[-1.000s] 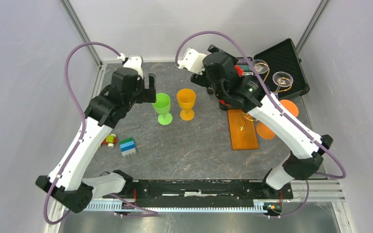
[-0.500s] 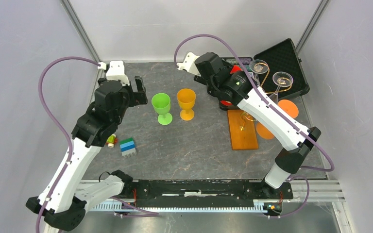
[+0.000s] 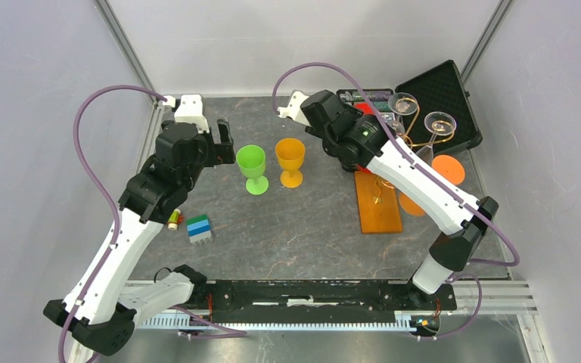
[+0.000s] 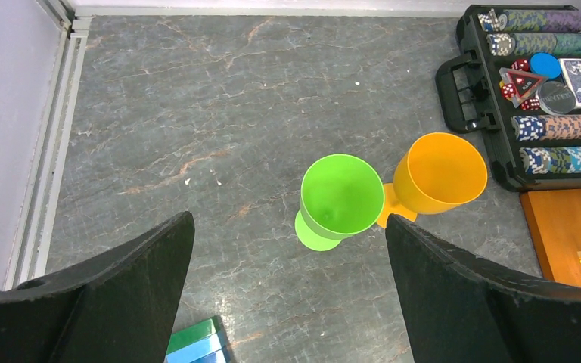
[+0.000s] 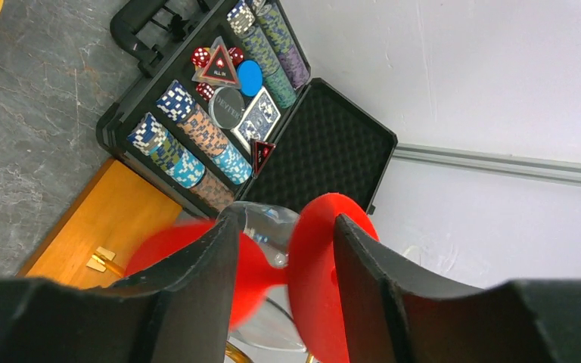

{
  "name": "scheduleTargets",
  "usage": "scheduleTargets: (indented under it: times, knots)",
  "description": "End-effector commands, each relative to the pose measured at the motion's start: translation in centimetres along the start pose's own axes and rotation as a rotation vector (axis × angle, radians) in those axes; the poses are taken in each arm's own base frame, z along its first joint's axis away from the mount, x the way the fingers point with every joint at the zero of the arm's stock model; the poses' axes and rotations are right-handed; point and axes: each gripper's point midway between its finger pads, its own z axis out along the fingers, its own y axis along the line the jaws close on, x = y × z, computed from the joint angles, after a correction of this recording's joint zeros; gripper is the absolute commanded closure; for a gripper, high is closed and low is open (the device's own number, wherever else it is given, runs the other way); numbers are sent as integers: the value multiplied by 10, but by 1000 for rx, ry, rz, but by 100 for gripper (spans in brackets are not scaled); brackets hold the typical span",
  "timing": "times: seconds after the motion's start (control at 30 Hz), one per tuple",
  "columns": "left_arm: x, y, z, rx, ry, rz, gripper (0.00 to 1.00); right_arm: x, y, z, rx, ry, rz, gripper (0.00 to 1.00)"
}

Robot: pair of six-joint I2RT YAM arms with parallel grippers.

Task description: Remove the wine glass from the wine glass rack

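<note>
The wine glass rack is a gold wire stand [image 3: 422, 138] on an orange-brown wooden base [image 3: 379, 208] at the right. A red wine glass [image 5: 316, 281] hangs on it, with its stem and round foot between my right gripper's [image 5: 286, 221] fingers. Those fingers are closing on it, but the gripper is not yet shut on the red glass. In the top view the right wrist covers this spot and only bits of red [image 3: 364, 108] show. My left gripper [image 4: 287, 221] hangs wide open and empty above the table, near a green cup [image 4: 342, 195].
An orange cup [image 3: 290, 156] stands beside the green cup [image 3: 252, 162]. Two clear glasses [image 3: 403, 102] and two orange ones [image 3: 448, 168] hang on the rack. An open black case [image 5: 197, 144] of chips and cards lies behind. Stacked blocks [image 3: 199, 228] lie at the left.
My right gripper's jaws have narrowed onto the red glass and its wrist has moved a little lower. The left arm has moved only slightly, still open.
</note>
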Motion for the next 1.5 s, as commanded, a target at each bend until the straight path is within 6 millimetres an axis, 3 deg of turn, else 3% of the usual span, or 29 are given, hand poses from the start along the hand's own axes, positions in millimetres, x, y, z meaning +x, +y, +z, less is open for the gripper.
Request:
scheduleTargets:
  times: [0.0,0.23,0.37,0.53,0.93,1.47]
  knots:
    - [-10,-5,1,15,-37,-49,0,5,-8,-13,2,-25,30,49]
    - [-11,-5,1,19,-39,-50,0,1,-16,-19,17,-54,31,70]
    - [-10,-5,1,19,-37,-49,0,-4,-17,-24,4,-99,32,76]
    - [-10,-6,2,23,-37,-50,0,-6,-22,-27,18,-115,34,100]
    - [-12,-7,2,25,-41,-50,0,-5,-55,-33,207,-143,47,100]
    - [-12,-6,1,24,-41,-47,0,-11,-71,-30,389,-200,31,100]
